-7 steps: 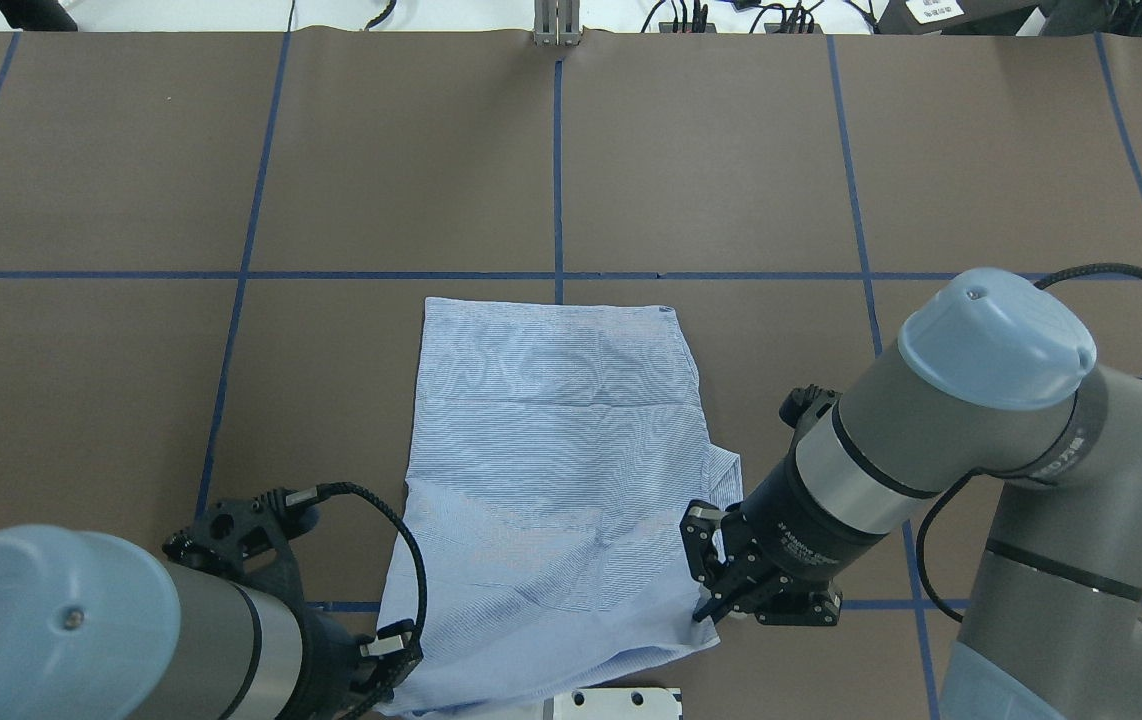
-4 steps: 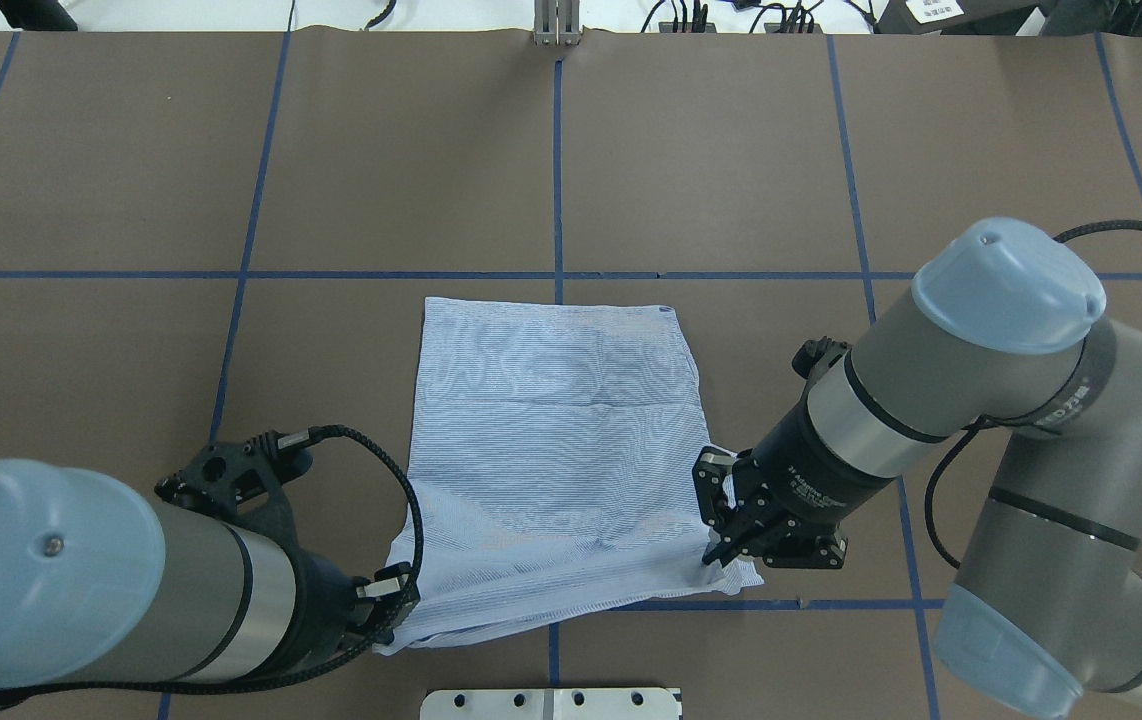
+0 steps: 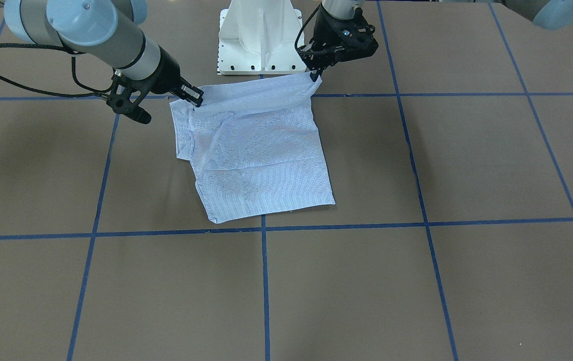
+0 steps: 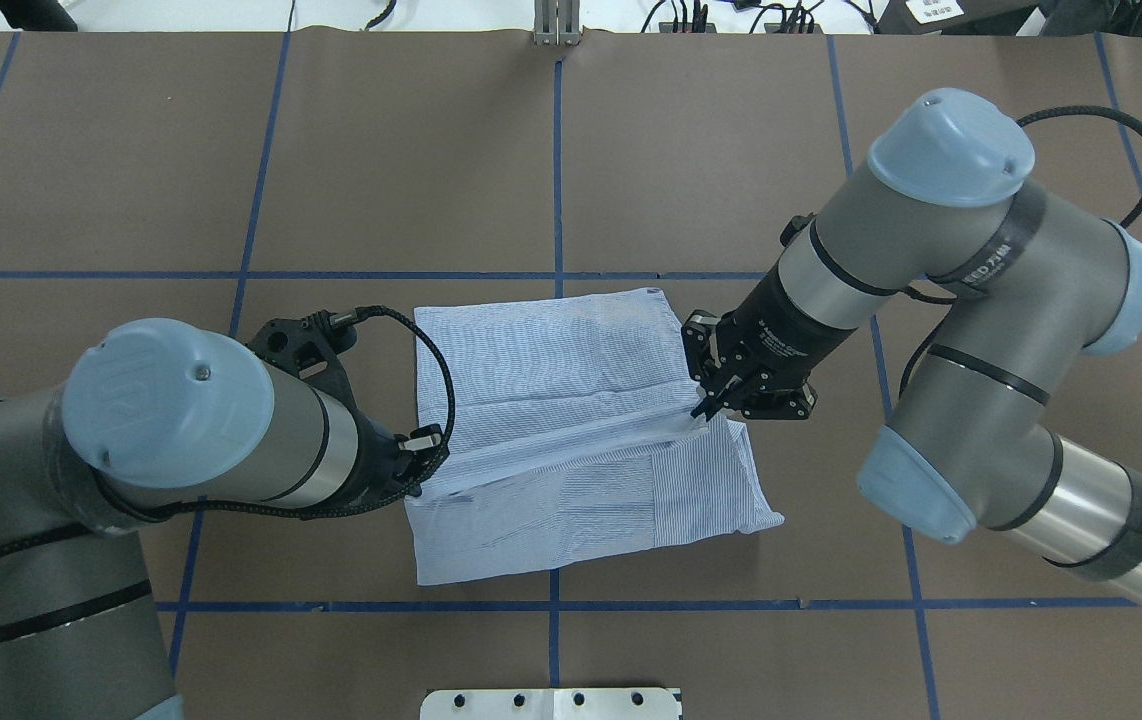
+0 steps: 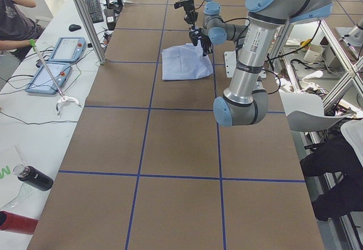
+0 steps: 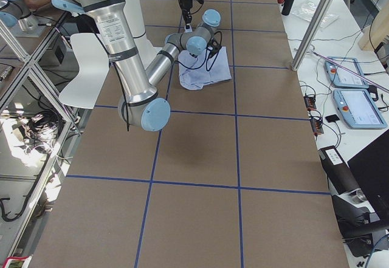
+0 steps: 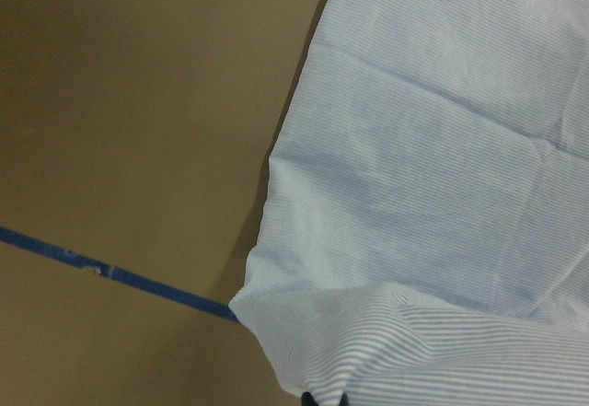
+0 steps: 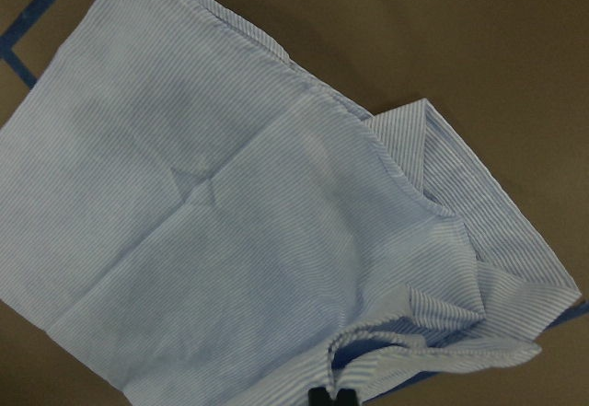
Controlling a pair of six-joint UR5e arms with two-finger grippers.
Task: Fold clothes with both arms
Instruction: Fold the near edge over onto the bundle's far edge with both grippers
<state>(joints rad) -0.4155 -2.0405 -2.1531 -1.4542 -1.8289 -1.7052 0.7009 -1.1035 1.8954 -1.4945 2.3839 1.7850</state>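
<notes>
Overhead exterior: brown paper table (image 4: 731, 150), blue tape grid (image 4: 558, 150). Shirt (image 4: 571, 350) lies mid-table across the central tape line, half folded. My left gripper (image 4: 423, 478) is pinched closed on the shirt's left fold edge. My right gripper (image 4: 707, 407) is pinched closed on its right fold edge. The raised layer is drawn taut between them. White pedestal base (image 4: 551, 703) sits on the robot side of the shirt. On the shirt's opposite side, off the table, a white bench (image 5: 22, 119) carries two tablets (image 5: 66, 50), with an aluminium post (image 5: 84, 17) beside them.
</notes>
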